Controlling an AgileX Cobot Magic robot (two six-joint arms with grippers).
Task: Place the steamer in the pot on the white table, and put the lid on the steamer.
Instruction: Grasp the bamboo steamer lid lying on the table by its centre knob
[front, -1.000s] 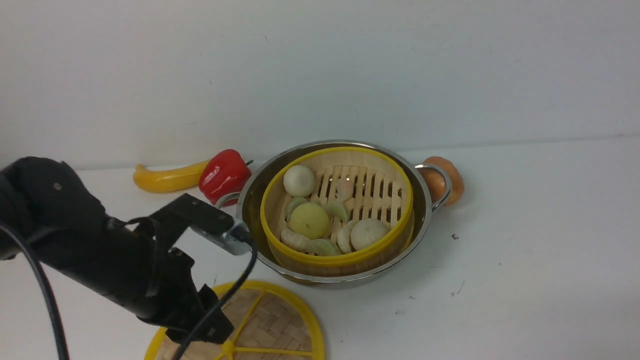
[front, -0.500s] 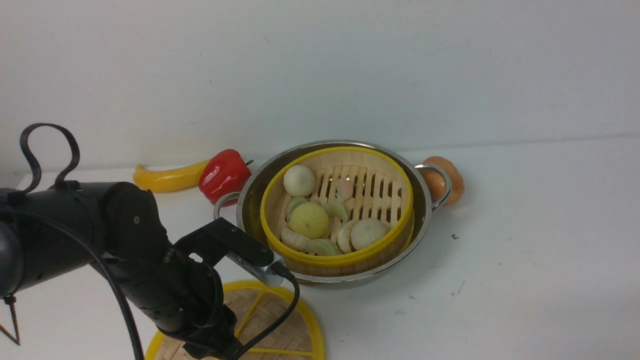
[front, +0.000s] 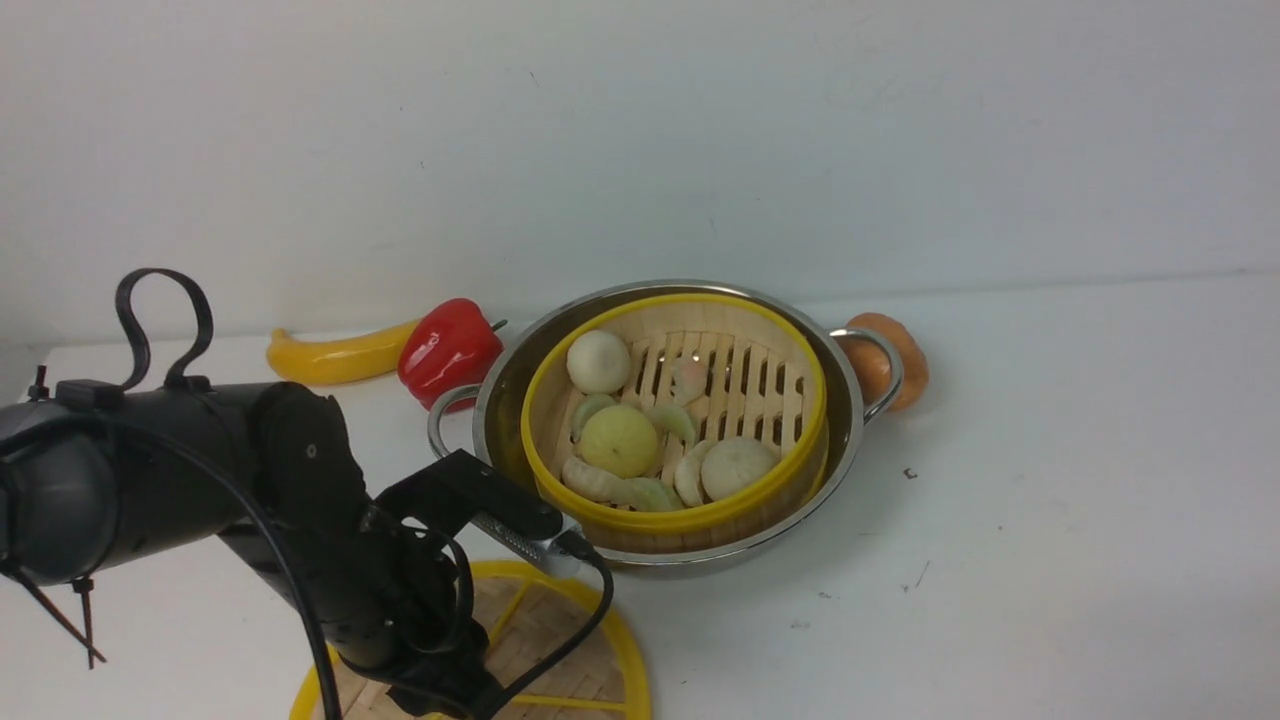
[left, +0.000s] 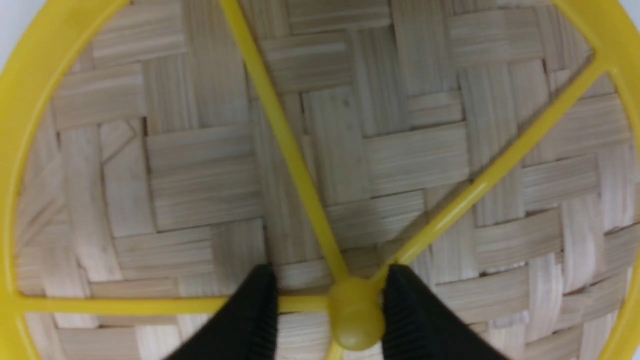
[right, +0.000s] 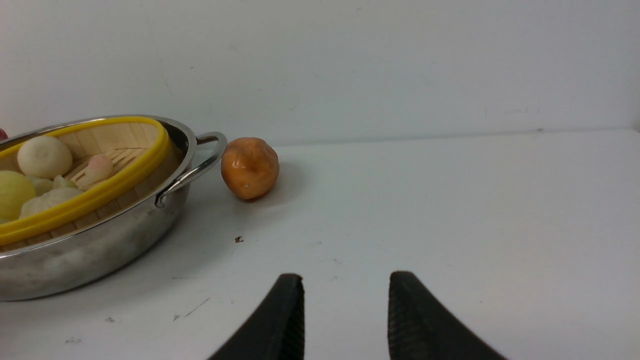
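Front view, stage: we judge the steamer (front: 690, 297) seated in the pot (front: 497, 400) on the bench (front: 1050, 500); the lid step is not yet done.
Front view, lid: the lid (front: 540, 650) lies flat on the bench at the near edge, just in front of the pot and partly cut off by the frame.
Front view, nearer arm: the left arm (front: 200, 480) hangs over the lid; its tip is hidden under the wrist, so we cannot read the jaws here.
Left wrist view, key relation: the knob (left: 356, 317) at the lid's centre sits directly under the left end effector (left: 330, 272), between its jaws. The lid is a round disc with no long axis, and the knob stands up.
Left wrist view, jaw state: apart, straddling the knob. One finger (left: 415, 325) seems to touch it and the other stands off with a gap; not clamped, as far as we can see.
Right wrist view, right end effector (right: 346, 276): jaws apart, nothing between them, low over bare bench; pot and steamer are in sight nearby.
Coming move: we judge a squeeze on the knob, then a lift toward the steamer, which lies beyond the lid and to the right.
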